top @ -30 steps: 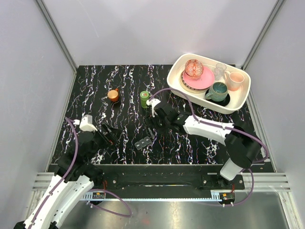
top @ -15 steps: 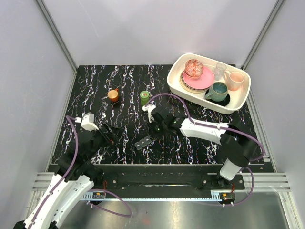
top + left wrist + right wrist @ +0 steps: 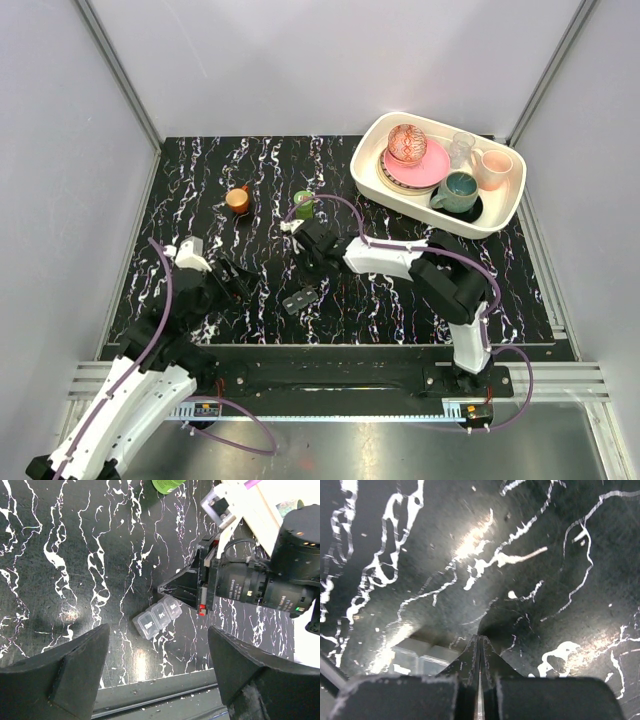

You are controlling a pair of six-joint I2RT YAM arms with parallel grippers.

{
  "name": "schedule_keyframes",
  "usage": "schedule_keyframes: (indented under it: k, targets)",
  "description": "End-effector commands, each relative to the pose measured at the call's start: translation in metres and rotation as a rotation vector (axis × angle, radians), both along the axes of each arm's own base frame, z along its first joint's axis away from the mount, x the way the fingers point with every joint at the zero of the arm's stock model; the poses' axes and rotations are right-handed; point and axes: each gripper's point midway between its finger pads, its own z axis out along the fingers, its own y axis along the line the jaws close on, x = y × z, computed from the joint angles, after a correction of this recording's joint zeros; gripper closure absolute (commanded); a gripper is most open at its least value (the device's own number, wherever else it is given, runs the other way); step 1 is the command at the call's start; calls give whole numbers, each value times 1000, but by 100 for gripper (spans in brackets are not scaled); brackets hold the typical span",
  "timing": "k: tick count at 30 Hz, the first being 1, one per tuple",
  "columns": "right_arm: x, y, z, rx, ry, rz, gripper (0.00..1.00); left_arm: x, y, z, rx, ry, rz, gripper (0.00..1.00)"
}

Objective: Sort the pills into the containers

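My top view looks down over the whole table [image 3: 200,170]; both wrist views sit close, sharing the pill box [image 3: 157,617] near 6 o'clock.

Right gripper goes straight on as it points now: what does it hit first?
Probably the bare table, right ahead of the right gripper, fingers shut. The pill box lies just to one side, though depth is unclear.
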Motion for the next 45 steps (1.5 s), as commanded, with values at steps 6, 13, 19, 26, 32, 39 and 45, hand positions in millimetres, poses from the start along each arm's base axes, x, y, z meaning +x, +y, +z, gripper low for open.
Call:
schedule_keyframes:
  k: [6,13,19,26,32,39,45]
  targets:
    - [-4,-33,-19,-145,3,-41,100,0,-11,21,-86,-78,-35,14]
    - [-32,-51,-29,-154,89,-36,100,1,-10,25,-81,-97,-36,11]
    - [-47,-57,-27,-134,139,-48,100,2,-17,24,-94,-95,-73,11]
    - [-55,-57,-16,-97,160,-54,100,1,-19,26,-102,-107,-81,11]
    - [-51,-65,-10,-112,126,-91,100,0,-19,22,-99,-103,-82,11]
    - [-17,-88,51,-98,-113,-220,100,-1,-17,22,-98,-95,-80,11]
    - [-63,-47,94,141,-66,132,43,0,-18,24,-98,-95,-80,11]
